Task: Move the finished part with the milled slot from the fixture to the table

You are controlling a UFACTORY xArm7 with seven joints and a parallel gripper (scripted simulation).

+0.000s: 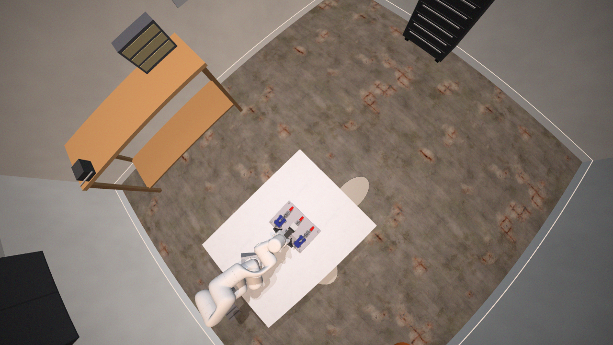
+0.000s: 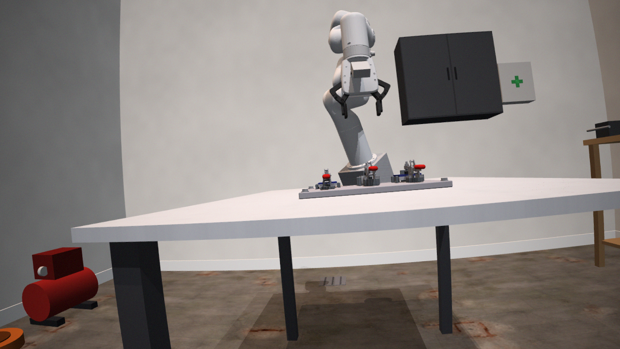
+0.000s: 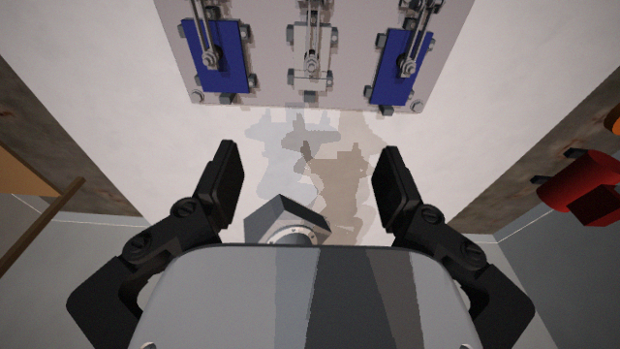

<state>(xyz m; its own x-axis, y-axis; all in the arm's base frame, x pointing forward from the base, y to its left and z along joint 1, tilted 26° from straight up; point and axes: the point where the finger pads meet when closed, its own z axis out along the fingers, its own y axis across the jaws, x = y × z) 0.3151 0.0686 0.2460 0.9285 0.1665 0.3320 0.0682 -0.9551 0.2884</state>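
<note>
Only wrist cam shows slotted part (image 3: 310,58) betw. blue blanks (image 3: 215,53); hand (image 3: 310,181) spread, empty.

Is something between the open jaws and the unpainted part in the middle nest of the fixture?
Yes: its clamp arm lies across the finished part. Otherwise only air separates it from the gripper high above.

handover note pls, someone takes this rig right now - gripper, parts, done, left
Gripper: open, holding nothing, high above the table, over the fixture plate.
Parts: finished part, pale grey, sits in the middle nest under its clamp. The two blue blanks sit in the outer nests, clamp arms across them.
Done: nothing removed so far.
Left: free the middle clamp, lift the finished part out, lay it flat on the table, release. Leave both blanks clamped.
</note>
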